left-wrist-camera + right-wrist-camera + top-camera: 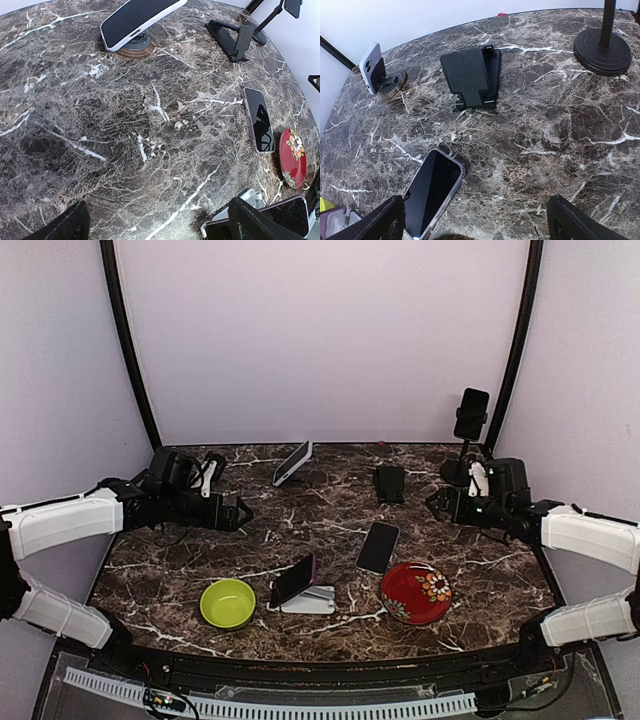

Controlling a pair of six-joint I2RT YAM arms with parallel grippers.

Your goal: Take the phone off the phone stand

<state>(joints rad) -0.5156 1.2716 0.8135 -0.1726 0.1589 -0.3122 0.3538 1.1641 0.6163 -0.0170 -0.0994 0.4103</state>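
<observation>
Well, the phone [293, 580] I take to be mine leans in the white stand [318, 601] at the near middle of the table [330, 525], between the green bowl [227, 602] and the red plate [416, 593]. It lies nearer my base and to the right of my left gripper [238, 512]. Seen from above, its long axis slants from the bowl side toward the back right. My left gripper is closer to it than my right gripper [433, 504]. Both hang over the marble with jaws spread wide, holding nothing.

The task names no particular phone, though. I count four phones. Three are on stands: this one, the back phone [294, 462] on the round wooden stand [137, 50], and the high phone [471, 412] on the tall pole stand [601, 52]. The flat phone [378, 546] lies on the marble. There are four stands, the black stand [390, 483] empty, and one bowl and one plate.
</observation>
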